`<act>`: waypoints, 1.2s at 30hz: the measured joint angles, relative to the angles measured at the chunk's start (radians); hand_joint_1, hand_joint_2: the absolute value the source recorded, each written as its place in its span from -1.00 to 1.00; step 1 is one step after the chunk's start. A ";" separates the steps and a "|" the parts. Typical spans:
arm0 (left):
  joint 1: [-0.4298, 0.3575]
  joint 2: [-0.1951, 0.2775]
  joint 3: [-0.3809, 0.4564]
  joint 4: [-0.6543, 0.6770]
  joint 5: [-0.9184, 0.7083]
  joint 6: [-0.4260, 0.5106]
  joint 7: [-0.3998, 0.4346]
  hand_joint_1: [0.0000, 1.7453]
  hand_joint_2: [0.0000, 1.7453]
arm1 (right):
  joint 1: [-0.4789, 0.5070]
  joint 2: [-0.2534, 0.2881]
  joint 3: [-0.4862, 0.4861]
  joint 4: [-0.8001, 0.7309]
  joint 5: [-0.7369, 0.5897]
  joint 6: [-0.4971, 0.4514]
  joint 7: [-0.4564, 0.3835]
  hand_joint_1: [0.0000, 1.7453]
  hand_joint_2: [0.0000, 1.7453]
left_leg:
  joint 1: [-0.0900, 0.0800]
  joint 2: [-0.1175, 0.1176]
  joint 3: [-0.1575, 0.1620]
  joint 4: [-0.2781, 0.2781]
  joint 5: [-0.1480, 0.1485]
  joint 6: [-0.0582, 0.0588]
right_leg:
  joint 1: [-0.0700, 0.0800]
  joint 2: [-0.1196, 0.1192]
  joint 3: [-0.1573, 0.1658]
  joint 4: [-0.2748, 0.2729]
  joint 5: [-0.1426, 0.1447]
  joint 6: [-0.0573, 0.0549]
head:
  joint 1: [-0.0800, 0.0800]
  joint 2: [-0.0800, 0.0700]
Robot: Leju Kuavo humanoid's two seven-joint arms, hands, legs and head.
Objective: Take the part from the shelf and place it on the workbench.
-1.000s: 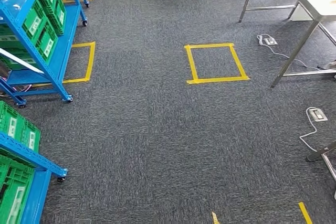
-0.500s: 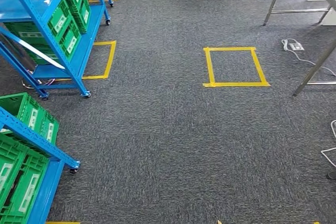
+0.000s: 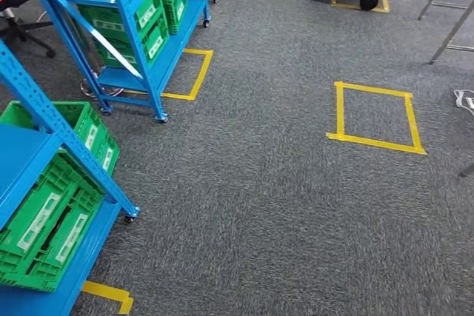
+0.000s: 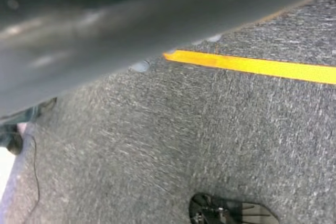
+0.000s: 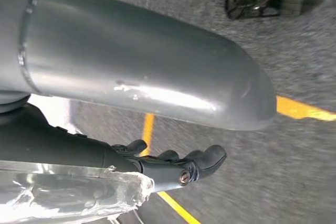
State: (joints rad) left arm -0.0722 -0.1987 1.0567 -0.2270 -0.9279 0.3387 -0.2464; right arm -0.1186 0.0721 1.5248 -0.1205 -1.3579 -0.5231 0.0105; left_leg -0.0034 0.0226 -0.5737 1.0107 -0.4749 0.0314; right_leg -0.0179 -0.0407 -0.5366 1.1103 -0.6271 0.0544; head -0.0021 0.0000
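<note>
Head view: the blue shelf (image 3: 140,49) is standing far left, carrying green crates (image 3: 148,24); where the part is lying, I cannot tell.

Left wrist view: yellow tape (image 4: 253,66) is crossing carpet; the left hand's state I cannot tell.

Right wrist view: the right hand (image 5: 178,166) is hanging, fingers stretched, beside crinkled clear plastic (image 5: 79,192); whether it is holding this is unclear. A wrapped part would likely be slippery, so grip its firm body.
</note>
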 joint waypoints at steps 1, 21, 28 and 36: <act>-0.002 -0.001 0.000 0.000 -0.002 0.000 0.000 -1.00 -1.00 | 0.002 0.000 0.000 0.000 0.007 -0.001 0.002 -1.00 -1.00 | 0.000 -0.015 0.000 0.000 -0.001 0.003 | -0.001 0.023 -0.040 0.075 -0.031 0.000 | 0.001 0.000; -0.001 -0.002 0.001 0.001 -0.009 -0.004 0.003 -1.00 -1.00 | 0.012 0.000 0.000 0.000 0.114 -0.040 0.037 -1.00 -1.00 | 0.010 -0.019 -0.090 0.185 -0.051 -0.058 | -0.003 -0.022 0.020 -0.107 0.094 -0.050 | -0.010 0.000; -0.003 -0.003 0.001 0.001 -0.012 -0.007 0.011 -1.00 -1.00 | 0.007 0.000 0.000 0.000 0.163 -0.045 0.052 -1.00 -1.00 | -0.007 0.031 -0.003 -0.001 0.005 -0.016 | 0.006 -0.074 0.042 -0.106 0.065 -0.017 | -0.009 0.000; -0.004 -0.009 0.001 0.002 -0.017 -0.012 0.016 -1.00 -1.00 | 0.012 0.000 0.000 0.000 0.206 -0.047 0.069 -1.00 -1.00 | -0.001 -0.082 0.006 -0.008 0.009 0.000 | -0.001 0.044 -0.079 0.111 0.012 -0.009 | 0.002 0.000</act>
State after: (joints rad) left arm -0.0763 -0.2077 1.0575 -0.2253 -0.9448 0.3264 -0.2303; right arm -0.1061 0.0724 1.5248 -0.1205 -1.1514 -0.5705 0.0797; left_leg -0.0042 -0.0592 -0.5680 1.0031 -0.4658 0.0315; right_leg -0.0188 0.0036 -0.6160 1.2213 -0.6150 0.0454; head -0.0001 0.0000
